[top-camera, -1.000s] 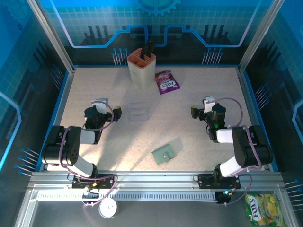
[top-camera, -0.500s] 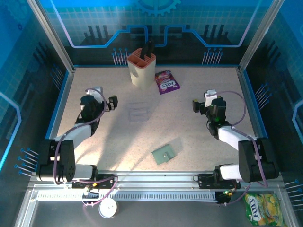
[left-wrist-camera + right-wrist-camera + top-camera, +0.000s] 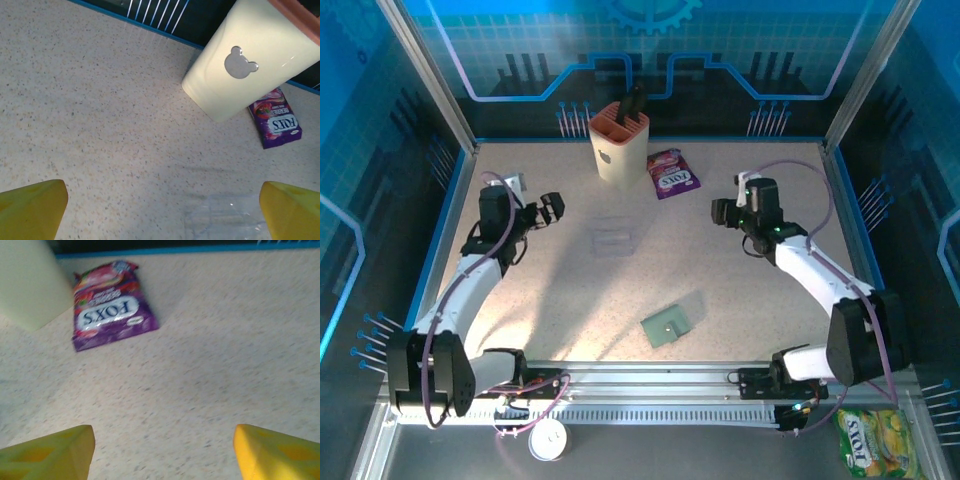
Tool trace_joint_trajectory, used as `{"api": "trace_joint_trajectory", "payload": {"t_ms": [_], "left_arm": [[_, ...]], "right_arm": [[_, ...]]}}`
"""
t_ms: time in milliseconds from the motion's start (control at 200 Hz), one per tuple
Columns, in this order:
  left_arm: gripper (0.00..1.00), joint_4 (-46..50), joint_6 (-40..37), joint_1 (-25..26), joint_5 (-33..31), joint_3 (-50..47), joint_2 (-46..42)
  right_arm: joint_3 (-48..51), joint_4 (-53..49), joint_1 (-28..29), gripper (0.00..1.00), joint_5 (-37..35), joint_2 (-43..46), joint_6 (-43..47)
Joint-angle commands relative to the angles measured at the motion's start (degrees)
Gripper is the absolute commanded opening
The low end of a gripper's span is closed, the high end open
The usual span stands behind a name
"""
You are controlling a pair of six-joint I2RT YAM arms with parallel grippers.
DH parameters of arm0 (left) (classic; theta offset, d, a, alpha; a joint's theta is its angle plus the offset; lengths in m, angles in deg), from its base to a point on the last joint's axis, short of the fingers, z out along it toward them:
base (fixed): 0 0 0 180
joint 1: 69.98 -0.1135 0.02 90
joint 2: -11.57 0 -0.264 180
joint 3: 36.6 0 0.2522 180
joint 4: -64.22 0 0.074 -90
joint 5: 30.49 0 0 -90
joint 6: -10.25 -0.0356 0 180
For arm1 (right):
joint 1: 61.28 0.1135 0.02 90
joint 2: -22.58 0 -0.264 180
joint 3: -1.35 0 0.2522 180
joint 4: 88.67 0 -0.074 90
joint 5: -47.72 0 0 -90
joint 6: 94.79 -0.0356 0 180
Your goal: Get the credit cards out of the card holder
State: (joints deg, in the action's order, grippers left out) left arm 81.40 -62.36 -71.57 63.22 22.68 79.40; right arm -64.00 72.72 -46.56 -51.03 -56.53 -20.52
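The grey-green card holder (image 3: 670, 324) is seen flat on the table (image 3: 760, 290), well to the near side of the beige slotted cup (image 3: 618, 150), touched by neither arm. The left gripper (image 3: 551, 207) is held left of the cup with jaws spread wide and empty, while the right gripper (image 3: 720, 212), right of the cup past a purple Fox's candy packet (image 3: 673, 172), is parted on nothing; a clear plastic piece (image 3: 613, 237) lies between cup and holder

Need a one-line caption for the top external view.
Left gripper and right gripper hover open, away from the card holder lying near the front.
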Motion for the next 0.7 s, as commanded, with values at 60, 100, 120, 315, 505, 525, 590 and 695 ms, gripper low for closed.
{"api": "trace_joint_trajectory", "payload": {"t_ms": [60, 100, 120, 315, 505, 525, 590, 695], "left_arm": [[0.99, 13.93, 5.45, 0.18, 3.29, 5.85, -1.81], [0.99, 15.20, 7.33, 0.18, 3.52, 6.26, -1.84], [0.99, 15.52, 8.23, 0.17, 3.91, 6.33, -1.78], [0.99, 16.15, 11.91, 0.18, 12.20, 6.09, 0.24], [0.99, 15.48, 12.58, 0.35, 16.91, 4.44, 1.15], [0.99, 15.51, 12.57, 0.35, 17.02, 4.33, 0.96], [0.99, 16.01, 12.17, 0.35, 17.30, 4.21, 0.74], [0.99, 18.57, 11.34, 0.35, 17.04, 5.27, 0.18]], "right_arm": [[-7.48, -13.06, 4.85, 0.69, 2.66, -5.39, -7.27], [-8.97, -14.45, 6.17, 0.68, 2.43, -6.60, -7.80], [-9.65, -15.04, 6.77, 0.68, 2.48, -7.13, -7.92], [-15.05, -22.38, 13.63, 0.67, 0.88, -10.47, -8.44], [-16.85, -31.20, 20.04, 0.69, 2.18, -10.54, -14.74], [-16.87, -31.99, 20.54, 0.70, 2.24, -10.42, -15.94], [-16.50, -35.28, 22.11, 0.79, 3.40, -9.78, -22.77], [-14.17, -37.75, 23.81, 0.85, 7.60, -8.63, -36.08]]}}
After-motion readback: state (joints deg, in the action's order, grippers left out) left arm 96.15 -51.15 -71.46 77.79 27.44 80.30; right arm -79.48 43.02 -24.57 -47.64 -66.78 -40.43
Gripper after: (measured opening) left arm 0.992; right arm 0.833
